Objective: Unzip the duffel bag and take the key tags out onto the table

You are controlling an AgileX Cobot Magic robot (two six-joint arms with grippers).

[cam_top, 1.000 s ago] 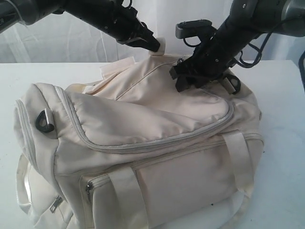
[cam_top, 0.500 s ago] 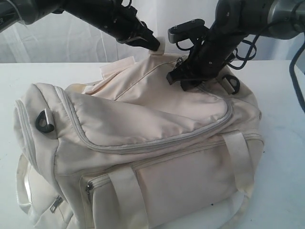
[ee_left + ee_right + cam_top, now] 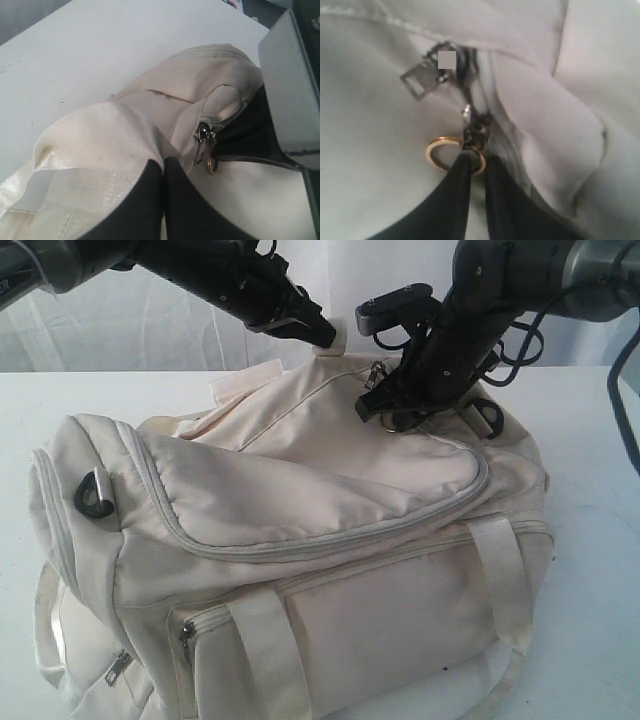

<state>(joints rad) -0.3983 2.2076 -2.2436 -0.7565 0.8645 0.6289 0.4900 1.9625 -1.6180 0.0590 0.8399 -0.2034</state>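
The cream duffel bag [image 3: 300,500] lies on the white table [image 3: 590,540] with its top zipper [image 3: 330,530] closed. My left gripper [image 3: 325,337] is shut on a pale fabric tab [image 3: 334,343] at the bag's top and holds it up; in the left wrist view the fingertips [image 3: 150,172] are pressed together on fabric. My right gripper [image 3: 477,161] sits at the zipper end, its narrow jaws still slightly apart at the rim of a gold ring [image 3: 436,152] that hangs from the slider [image 3: 475,131]. A second silver pull [image 3: 420,80] lies beside it. The key tags are hidden.
Black D-rings [image 3: 487,418] sit at the bag's left end [image 3: 92,495] and by my right gripper. Webbing handles [image 3: 265,645] hang down the front over a zipped side pocket [image 3: 185,632]. Bare table [image 3: 75,50] lies beyond the bag.
My right gripper has closed from half open to a narrow gap at the gold ring and shifted slightly along the bag's top. The left gripper has kept its hold and place.
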